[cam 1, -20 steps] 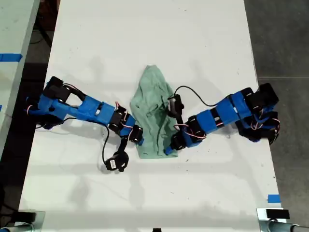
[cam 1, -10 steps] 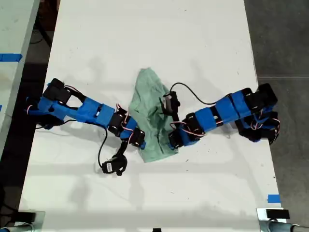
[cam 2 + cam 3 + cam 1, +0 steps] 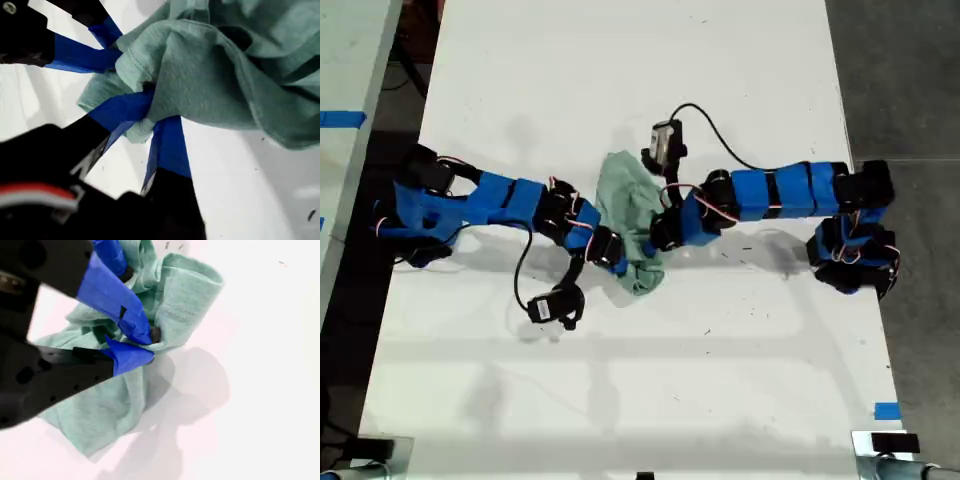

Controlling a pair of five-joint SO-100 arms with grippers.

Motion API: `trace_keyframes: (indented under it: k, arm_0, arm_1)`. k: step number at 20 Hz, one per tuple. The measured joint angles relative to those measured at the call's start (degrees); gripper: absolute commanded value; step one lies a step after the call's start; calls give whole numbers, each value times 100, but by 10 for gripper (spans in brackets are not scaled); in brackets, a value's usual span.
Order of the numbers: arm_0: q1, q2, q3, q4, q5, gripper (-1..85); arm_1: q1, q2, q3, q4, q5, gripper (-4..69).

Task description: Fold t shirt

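Note:
The pale mint-green t shirt (image 3: 628,200) lies bunched and partly doubled over at the middle of the white table. The arm at the exterior view's left ends in my first gripper (image 3: 617,264), which is shut on a rolled hem of the shirt (image 3: 210,75), as the first wrist view shows (image 3: 152,112). From the exterior view's right comes my second gripper (image 3: 658,236), shut on a stitched hem fold (image 3: 150,344), with the rest of the shirt (image 3: 110,410) hanging crumpled below it. The two grippers sit close together, and a lump of cloth (image 3: 642,281) droops between them.
The white table (image 3: 620,80) stretches beyond and in front of the shirt. A black cable loops from the second arm's wrist camera (image 3: 666,148). The first arm's wrist camera (image 3: 553,306) hangs near the table. Blue tape (image 3: 886,410) marks the table's edge at the exterior view's right.
Both grippers have carried the shirt's near hem toward the far end of the table. The shirt has gone from a long flat strip to a shorter, bunched shape. The second arm has straightened out.

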Motion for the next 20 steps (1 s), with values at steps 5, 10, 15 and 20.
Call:
trace_keyframes:
  k: [5, 10, 15, 20]
  arm_0:
    - [-1336, 817, 633, 360, 501, -1]
    - [-2443, 1494, 1521, 360, 817, -1]
    - [-3384, 1617, 2136, 105, 1257, 80]
    - [-4307, 1187, 2162, 18, 1951, 214]
  arm_1:
    - [1125, 149, 0, 0, -958, 18]
    - [1969, 149, 0, -334, -1696, 18]
    - [2672, 141, 0, -940, -2391, 17]
    - [3524, -483, 0, -1090, -2856, 113]
